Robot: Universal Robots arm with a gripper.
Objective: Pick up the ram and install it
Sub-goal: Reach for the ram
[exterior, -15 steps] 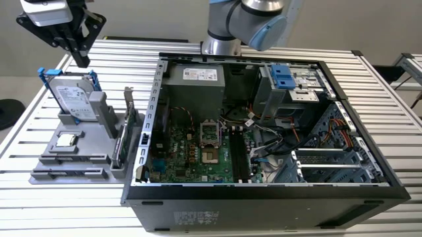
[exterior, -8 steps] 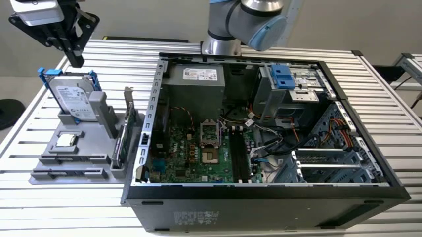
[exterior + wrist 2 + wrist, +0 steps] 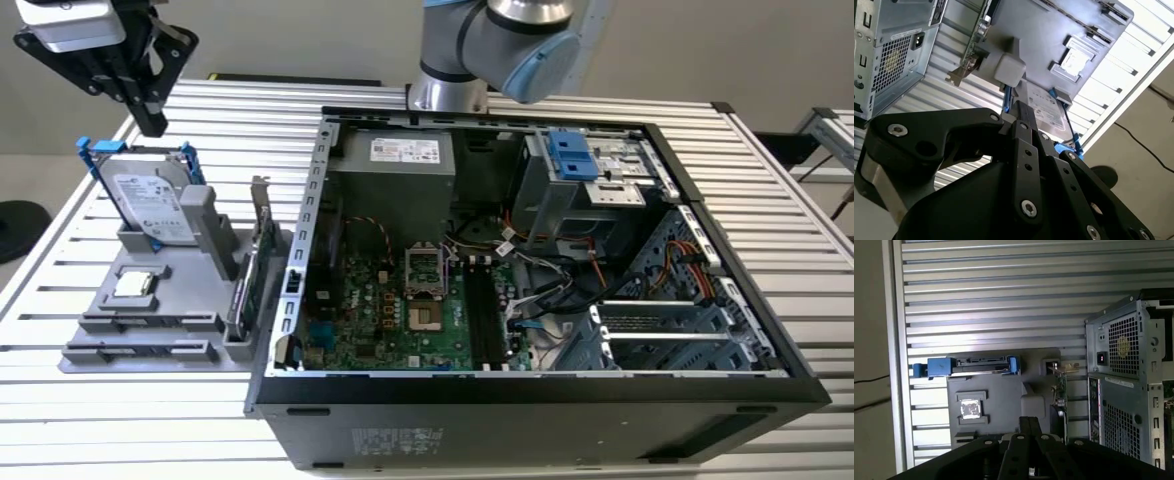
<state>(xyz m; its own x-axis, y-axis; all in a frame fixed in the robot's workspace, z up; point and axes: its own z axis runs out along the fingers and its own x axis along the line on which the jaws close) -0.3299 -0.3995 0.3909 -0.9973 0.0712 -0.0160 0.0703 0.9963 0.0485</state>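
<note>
My black gripper hangs at the exterior view's far left, high above the back end of a grey parts tray. Its fingers are pressed together with nothing visible between them. In both wrist views the closed fingertips point down at the tray. The ram is hidden from me; the gripper covers the tray's near slots in the first wrist view. The motherboard's black memory slots lie inside the open computer case.
On the tray stand a hard drive in blue rails, a small square processor and a green expansion card with a metal bracket. The case's wall rises right beside the tray. The arm's base stands behind the case.
</note>
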